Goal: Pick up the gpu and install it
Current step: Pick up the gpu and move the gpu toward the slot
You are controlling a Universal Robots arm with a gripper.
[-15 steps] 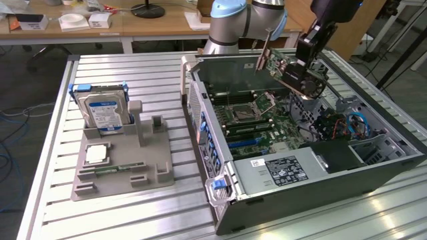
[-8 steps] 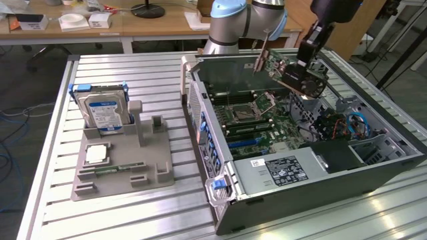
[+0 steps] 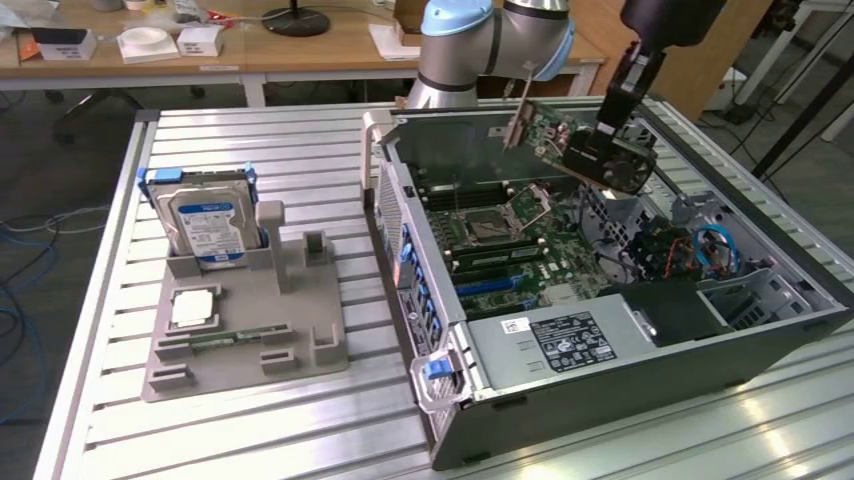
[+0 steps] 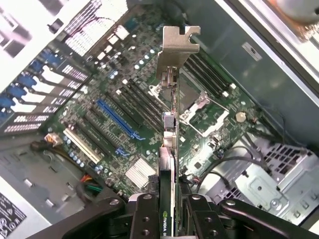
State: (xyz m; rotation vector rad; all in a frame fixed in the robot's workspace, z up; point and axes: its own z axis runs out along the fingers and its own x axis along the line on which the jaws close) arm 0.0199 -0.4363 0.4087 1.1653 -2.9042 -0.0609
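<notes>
My gripper [image 3: 577, 150] is shut on the gpu [image 3: 545, 128], a thin dark card with a pale metal bracket [image 3: 515, 124], and holds it in the air above the open computer case [image 3: 561, 400]. From the wrist, the gpu [image 4: 169, 149] shows edge-on between my black fingers [image 4: 145, 219], its bracket [image 4: 175, 47] pointing away from me. Below it lies the green motherboard [image 4: 149, 114] with a blue slot [image 4: 117, 119] and several dark slots. The card touches nothing on the board.
On the grey fixture [image 3: 247, 330] at the exterior view's left stand a silver hard drive with a blue label [image 3: 207, 225] and a small green memory stick [image 3: 227, 340]. The case holds a power supply [image 3: 561, 340], drive cages and blue cables [image 3: 714, 250]. A ribbed metal table [image 3: 267, 430] carries everything.
</notes>
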